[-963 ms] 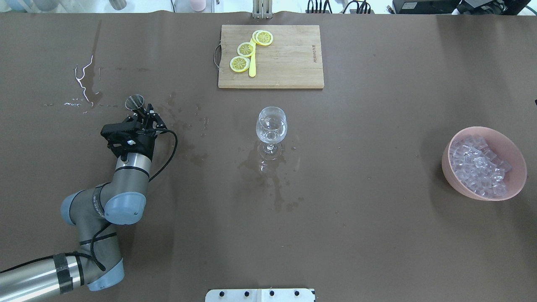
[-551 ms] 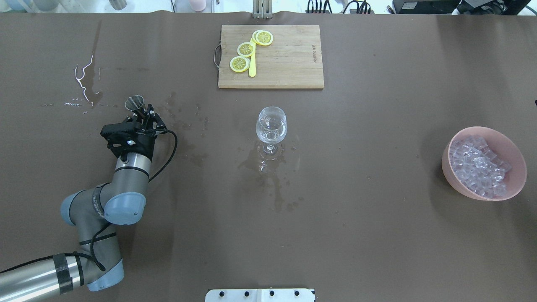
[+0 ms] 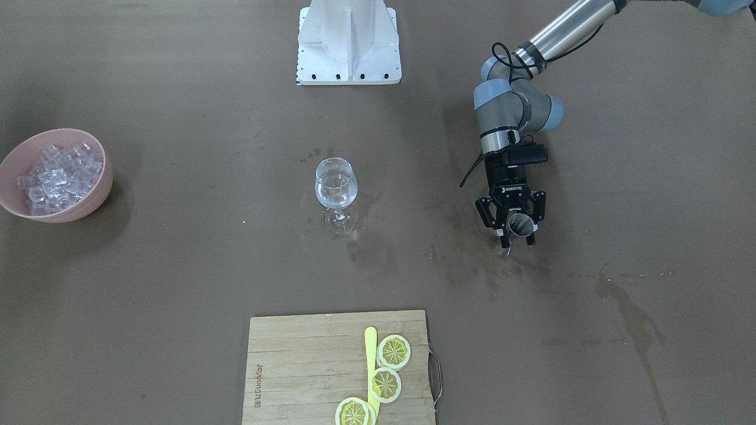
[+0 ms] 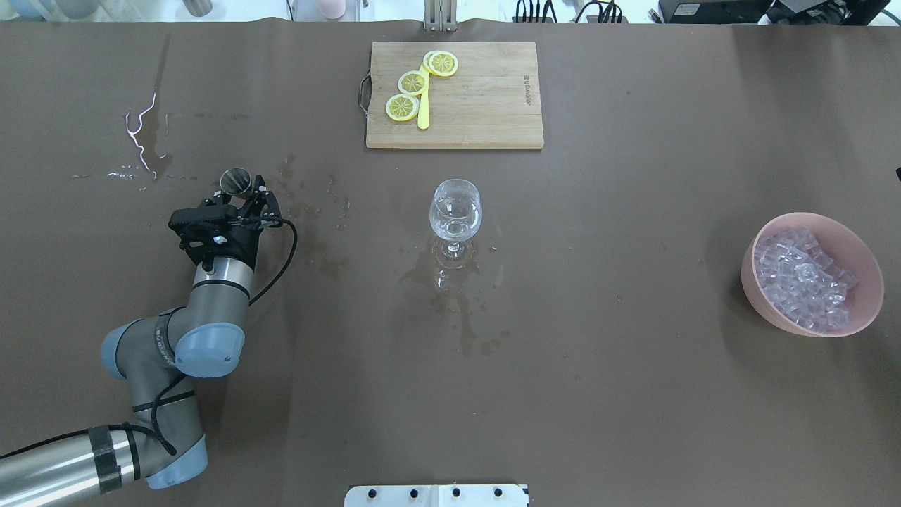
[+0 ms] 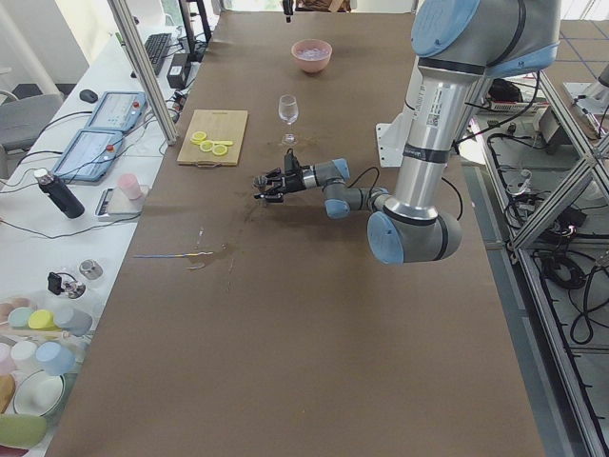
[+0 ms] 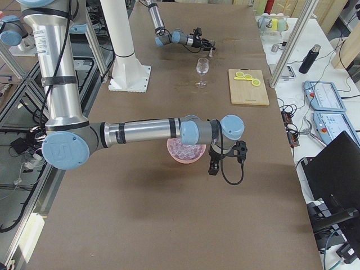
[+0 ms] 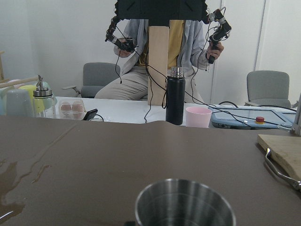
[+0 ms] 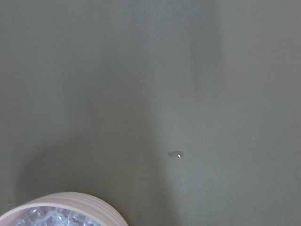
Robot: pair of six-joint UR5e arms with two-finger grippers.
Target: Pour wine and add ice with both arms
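The robot's left arm [image 4: 219,290] is showing silver-grey tubes joined by pale blue-grey caps, with a black cable [image 4: 285,253] looping from its wrist and black bands [image 4: 105,458] wrapping the lower tube. Its left gripper [image 3: 517,229] is wearing matt black, with white lettering across the body and two linked fingers. The right arm [image 6: 140,131] is sporting the same silver and blue-grey, with dark rings circling its tubes and a cable curling off the wrist. A white base block [image 3: 348,41] is carrying a row of dark dots along its edge.

Wood board [image 4: 464,98] w/ lemon slices [image 4: 412,83] & yellow knife [image 4: 423,116] on it.
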